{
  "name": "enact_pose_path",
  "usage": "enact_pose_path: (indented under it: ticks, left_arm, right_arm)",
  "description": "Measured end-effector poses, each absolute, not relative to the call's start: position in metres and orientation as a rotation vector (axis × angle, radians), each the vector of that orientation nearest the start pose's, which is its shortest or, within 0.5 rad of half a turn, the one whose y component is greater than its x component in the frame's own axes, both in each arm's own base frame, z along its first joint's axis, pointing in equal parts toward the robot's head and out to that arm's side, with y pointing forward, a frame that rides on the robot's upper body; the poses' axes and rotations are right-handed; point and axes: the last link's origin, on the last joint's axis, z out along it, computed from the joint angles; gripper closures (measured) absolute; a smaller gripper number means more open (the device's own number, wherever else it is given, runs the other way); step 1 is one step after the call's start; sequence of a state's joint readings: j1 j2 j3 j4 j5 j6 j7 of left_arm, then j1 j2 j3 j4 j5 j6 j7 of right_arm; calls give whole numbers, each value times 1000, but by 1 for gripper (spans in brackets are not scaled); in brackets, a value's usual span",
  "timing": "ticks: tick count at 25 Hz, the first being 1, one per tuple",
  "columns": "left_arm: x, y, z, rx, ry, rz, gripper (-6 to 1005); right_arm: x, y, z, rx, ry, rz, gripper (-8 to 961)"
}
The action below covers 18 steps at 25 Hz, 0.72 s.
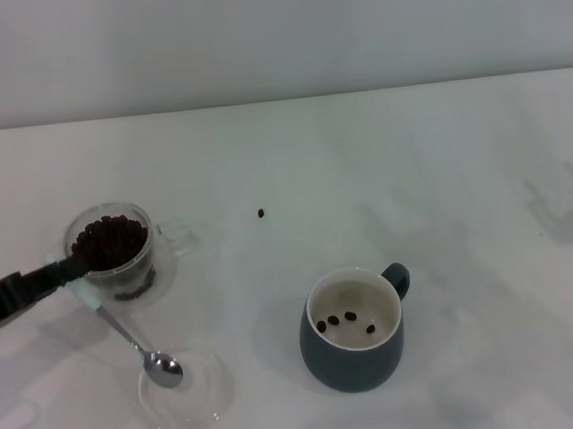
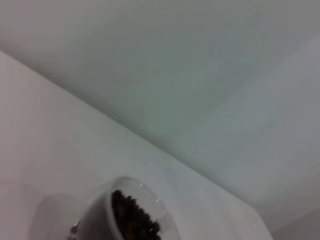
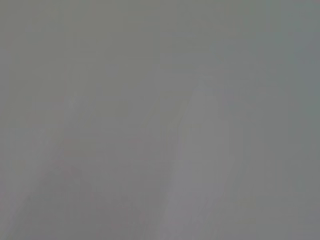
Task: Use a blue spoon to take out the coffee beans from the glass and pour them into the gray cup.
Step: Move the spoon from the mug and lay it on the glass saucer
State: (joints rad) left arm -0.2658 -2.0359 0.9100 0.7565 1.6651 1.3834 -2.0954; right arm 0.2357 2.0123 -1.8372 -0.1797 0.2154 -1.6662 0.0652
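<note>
We see the left gripper (image 1: 70, 268) at the glass (image 1: 119, 251), whether its fingers are spread we cannot tell, beans (image 1: 111, 240) heaped inside, spoon (image 1: 143, 349) with bowl in the shallow dish (image 1: 187, 394), gray cup (image 1: 354, 334) well apart holding a few beans, one stray bean (image 1: 261, 213) on the table (image 1: 442, 161), right arm unseen.

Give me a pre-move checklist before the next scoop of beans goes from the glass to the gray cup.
1. Left gripper at the glass rim: ok.
2. Gripper holding the blue spoon: cannot tell; its bowl rests in the clear dish, handle end hidden near the gripper.
3. Coffee beans left in the glass: ok, plenty.
4. Gray cup upright, mouth open: ok, a few beans inside.
5. Spills: not ok, one stray bean on the table.
6. Right gripper position: cannot tell, not in view.
</note>
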Motion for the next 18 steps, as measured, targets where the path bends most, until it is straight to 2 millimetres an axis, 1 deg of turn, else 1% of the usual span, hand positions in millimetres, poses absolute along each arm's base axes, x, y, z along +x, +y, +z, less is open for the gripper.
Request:
enact_pose_path:
  ticks: [4,7,18]
  left_arm:
    - [-325,295,23,-2125,-1674,-924,846]
    - [-328,294,19,-2124,-1685,-914,842]
    - [-327,297,0,-2153,-1698,-886,827]
  right_arm:
    - [325,257,46,-1548,42,857,349]
    - [324,257,46,-1550,44,867,349]
    - [321,258,43,-1560,44,881,349]
